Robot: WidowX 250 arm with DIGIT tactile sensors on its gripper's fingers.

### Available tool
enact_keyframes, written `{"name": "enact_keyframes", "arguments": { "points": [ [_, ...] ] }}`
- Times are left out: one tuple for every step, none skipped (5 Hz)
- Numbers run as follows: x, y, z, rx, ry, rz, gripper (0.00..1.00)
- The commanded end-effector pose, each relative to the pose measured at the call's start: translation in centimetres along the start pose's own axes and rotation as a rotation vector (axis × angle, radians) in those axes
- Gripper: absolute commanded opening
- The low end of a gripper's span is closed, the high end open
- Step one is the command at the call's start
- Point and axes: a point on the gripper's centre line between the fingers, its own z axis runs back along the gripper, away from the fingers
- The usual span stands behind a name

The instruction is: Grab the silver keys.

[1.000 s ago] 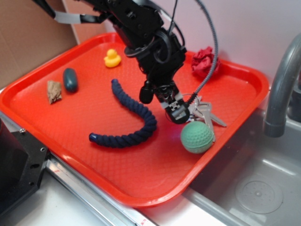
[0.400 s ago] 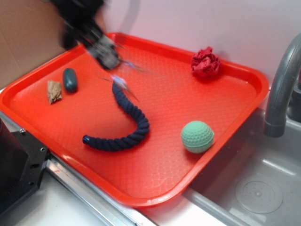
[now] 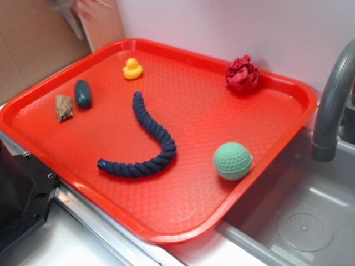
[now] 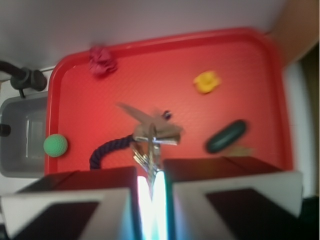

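In the wrist view the silver keys (image 4: 150, 131) hang bunched on their ring, pinched between the two fingers of my gripper (image 4: 150, 172). The jaws are shut on them. The keys dangle high above the red tray (image 4: 250, 60), over the blue rope (image 4: 107, 150). From the exterior view the keys are gone from the tray, and only a blurred bit of the gripper (image 3: 69, 11) shows at the top left edge.
On the red tray (image 3: 277, 83) lie a blue rope (image 3: 152, 144), a green ball (image 3: 232, 160), a yellow duck (image 3: 132, 68), a crumpled red cloth (image 3: 242, 73), a dark green oval (image 3: 83, 93) and a brown scrap (image 3: 64, 107). A grey faucet (image 3: 331, 105) and sink (image 3: 299, 221) stand on the right.
A second ago the gripper was down at the keys beside the green ball. It has since lifted and swung to the back left with the keys, almost leaving the exterior view.
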Motion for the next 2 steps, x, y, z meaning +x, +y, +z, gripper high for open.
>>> {"name": "enact_keyframes", "arguments": {
  "points": [
    [1.7,-2.1,4.8,0.059,-0.035,-0.027,0.0],
    [1.5,-3.2,4.0,0.05,-0.033,-0.062,0.0]
  ]
}}
